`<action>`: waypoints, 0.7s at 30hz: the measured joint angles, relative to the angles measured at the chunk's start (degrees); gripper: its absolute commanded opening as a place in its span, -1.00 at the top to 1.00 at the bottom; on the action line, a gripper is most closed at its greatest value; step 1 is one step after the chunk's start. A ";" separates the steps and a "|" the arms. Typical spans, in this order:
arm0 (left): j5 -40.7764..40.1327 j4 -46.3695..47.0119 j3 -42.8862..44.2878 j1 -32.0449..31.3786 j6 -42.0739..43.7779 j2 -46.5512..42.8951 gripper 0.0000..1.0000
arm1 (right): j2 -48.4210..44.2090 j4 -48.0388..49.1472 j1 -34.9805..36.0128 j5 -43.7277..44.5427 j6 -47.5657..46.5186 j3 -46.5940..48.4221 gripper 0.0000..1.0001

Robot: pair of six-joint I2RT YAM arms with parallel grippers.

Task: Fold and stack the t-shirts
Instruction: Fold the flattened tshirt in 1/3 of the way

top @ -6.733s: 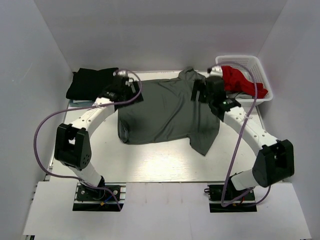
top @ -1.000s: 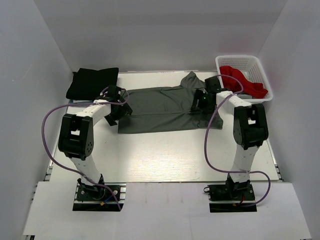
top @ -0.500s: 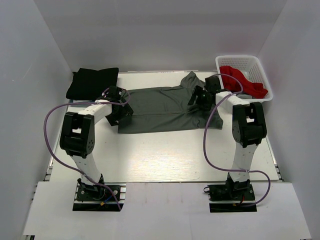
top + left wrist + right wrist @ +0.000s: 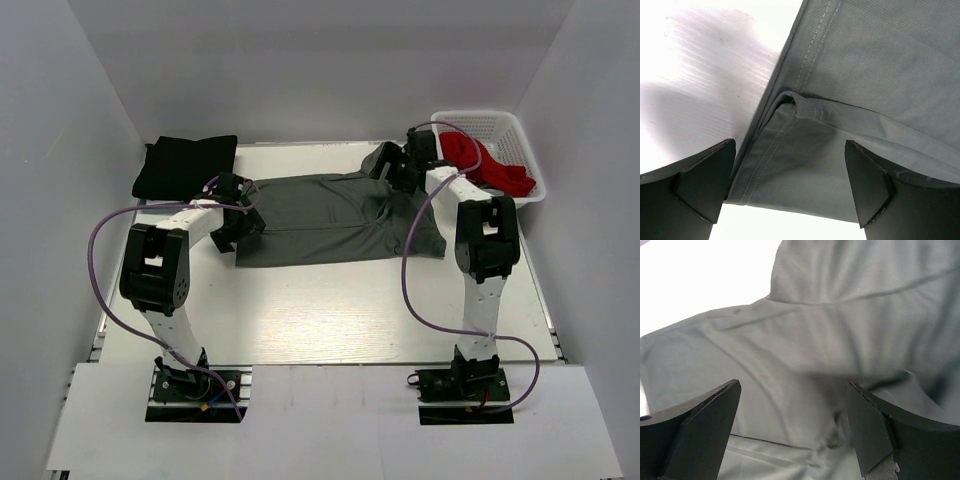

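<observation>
The dark grey t-shirt (image 4: 320, 215) lies, its front side folded in, across the middle of the table. My left gripper (image 4: 238, 225) is open over its left hem edge; the wrist view shows the doubled hem (image 4: 805, 150) between the spread fingers. My right gripper (image 4: 385, 168) is open above the shirt's far right sleeve; its wrist view shows wrinkled grey cloth (image 4: 805, 350). A black t-shirt (image 4: 185, 165) lies folded at the far left. A red t-shirt (image 4: 485, 165) is bunched in the white mesh basket (image 4: 520, 130) at the far right.
White walls close in the table on the left, back and right. The basket stands at the back right corner. Purple cables loop beside both arms. Bare white table (image 4: 330, 310) lies in front of the grey shirt.
Since 6.7 s ago the spread grey shirt has had its front side folded in. In the last second my right gripper moved away to the far sleeve; the left gripper barely moved.
</observation>
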 measured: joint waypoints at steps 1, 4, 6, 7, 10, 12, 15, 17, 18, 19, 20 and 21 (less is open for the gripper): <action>-0.17 -0.09 0.00 0.00 0.02 -0.02 -1.00 | -0.42 -0.90 0.02 0.90 -0.55 0.00 -0.79; -0.48 -0.17 0.02 0.00 0.02 -0.04 -1.00 | -3.85 -2.71 0.00 4.22 -1.81 -3.96 -0.79; -0.92 -0.87 0.26 -0.02 0.04 -0.15 -1.00 | -8.83 -3.02 -0.11 6.34 -2.40 -10.32 -0.79; -1.25 -1.25 0.35 -0.11 0.04 -0.31 -1.00 | -11.43 -3.37 -0.26 6.95 -2.51 -13.57 -0.79; -2.12 -2.10 0.31 -0.35 0.22 -1.68 -1.00 | -19.52 -4.17 -1.29 8.02 -2.58 -23.91 -0.81; -2.14 -1.97 0.00 -0.61 0.46 -3.26 -1.00 | -23.02 -4.33 -2.27 8.11 -2.56 -29.03 -0.81; -1.46 -0.92 -0.11 -1.16 1.05 -5.07 -1.00 | -25.55 -4.11 -3.74 8.15 -2.54 -34.38 -0.81; -0.07 0.46 -0.22 -1.60 1.55 -5.35 -1.00 | -26.01 -3.87 -4.44 7.69 -2.56 -36.37 -0.81; 0.90 1.40 -0.37 -1.88 1.90 -5.27 -1.00 | -26.12 -3.63 -4.70 7.43 -2.54 -37.24 -0.81; 1.77 2.27 -0.57 -2.12 2.05 -5.05 -1.00 | -26.21 -3.30 -5.05 7.28 -2.54 -37.99 -0.81; 2.93 3.08 -0.74 -2.36 2.32 -4.70 -1.00 | -26.23 -2.78 -5.35 7.02 -2.54 -38.58 -0.81; 4.02 3.78 -0.83 -2.51 2.51 -4.15 -1.00 | -26.21 -2.34 -5.60 6.58 -2.54 -39.01 -0.81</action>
